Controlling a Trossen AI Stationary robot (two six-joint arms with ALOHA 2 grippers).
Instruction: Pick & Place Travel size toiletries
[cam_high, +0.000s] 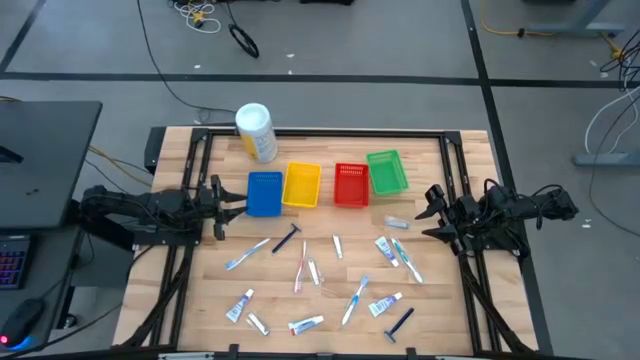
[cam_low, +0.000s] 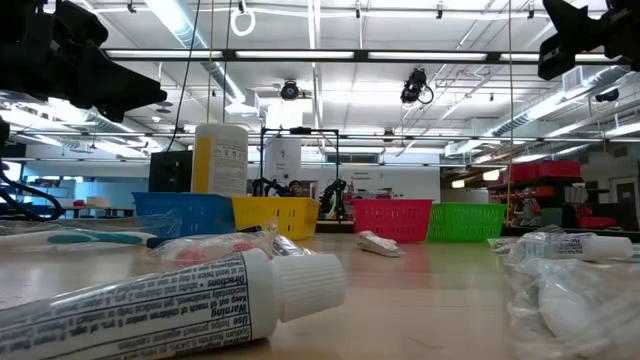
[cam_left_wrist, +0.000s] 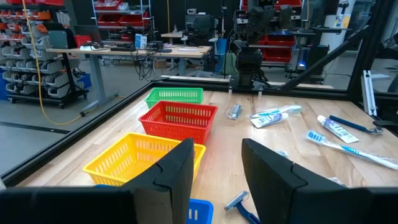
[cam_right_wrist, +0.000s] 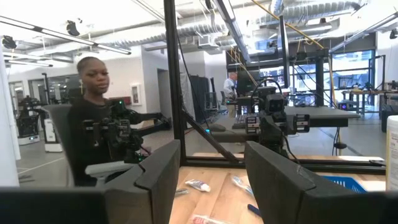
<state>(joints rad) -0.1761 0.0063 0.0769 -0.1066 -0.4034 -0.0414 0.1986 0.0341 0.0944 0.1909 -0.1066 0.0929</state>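
Scattered toiletries (cam_high: 345, 272) on table (cam_high: 440, 300), left gripper (cam_high: 238, 206), right gripper (cam_high: 428, 213) both open

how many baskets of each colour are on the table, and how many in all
blue basket: 1
yellow basket: 1
red basket: 1
green basket: 1
total: 4
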